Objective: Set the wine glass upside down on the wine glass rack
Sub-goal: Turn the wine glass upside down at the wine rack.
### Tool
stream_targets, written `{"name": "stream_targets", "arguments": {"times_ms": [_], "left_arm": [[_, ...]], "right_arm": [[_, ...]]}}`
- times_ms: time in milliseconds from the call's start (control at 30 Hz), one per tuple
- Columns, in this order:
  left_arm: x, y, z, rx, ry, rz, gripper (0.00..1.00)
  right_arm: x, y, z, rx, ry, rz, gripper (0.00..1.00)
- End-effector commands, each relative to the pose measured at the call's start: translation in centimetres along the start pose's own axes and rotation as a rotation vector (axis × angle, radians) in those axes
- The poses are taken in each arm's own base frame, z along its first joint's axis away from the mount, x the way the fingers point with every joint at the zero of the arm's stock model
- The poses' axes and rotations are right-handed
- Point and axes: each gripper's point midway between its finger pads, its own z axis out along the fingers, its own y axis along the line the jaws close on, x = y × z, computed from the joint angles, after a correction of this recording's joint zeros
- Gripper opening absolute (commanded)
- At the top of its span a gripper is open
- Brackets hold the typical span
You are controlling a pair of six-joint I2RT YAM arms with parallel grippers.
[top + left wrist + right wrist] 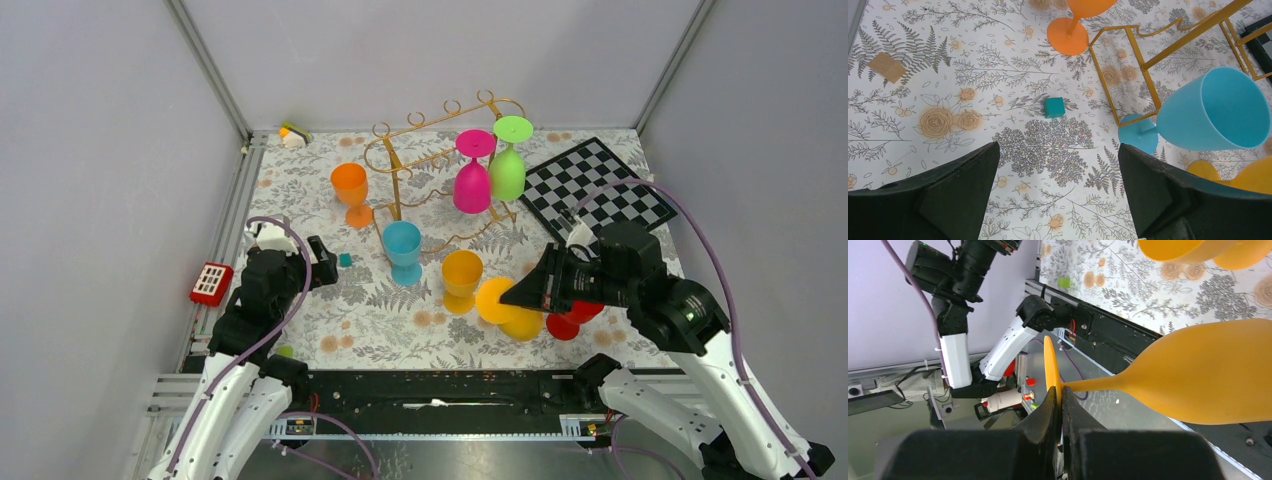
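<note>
Right end effector (1059,397) pinching the yellow wine glass (1208,370) by its foot, bowl downward; left end effector (1058,146) spread. Wine glass rack (396,185) stands well ahead. Advisable: keep the bowl downward, then slide the stem along a free rail, clear of the pink glass (472,178).

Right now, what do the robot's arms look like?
The left arm and right arm match: white tubes low down, chunky black joints higher up, and a purple cable looping along each. Their jaws are black wedges.
</note>
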Motion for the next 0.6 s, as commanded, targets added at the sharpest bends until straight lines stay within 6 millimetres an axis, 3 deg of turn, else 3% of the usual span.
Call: {"name": "stream_targets", "arguments": {"times_ms": [0, 367, 567], "left_arm": [[-1.4, -0.3, 0.2, 0.014, -0.060, 0.002, 0.99], [-1.4, -0.3, 0.2, 0.016, -0.061, 0.003, 0.99], [-1.3, -0.4, 0.3, 0.018, -0.058, 0.005, 0.99]], "right_arm": [[-1.4, 4.1, -0.1, -0.144, -0.015, -0.013, 0.00], [-4.6, 8.4, 0.8, -0.265, -0.074, -0.001, 0.00], [-6.1, 9.4, 1.3, -0.276, -0.108, 0.012, 0.00]]}}
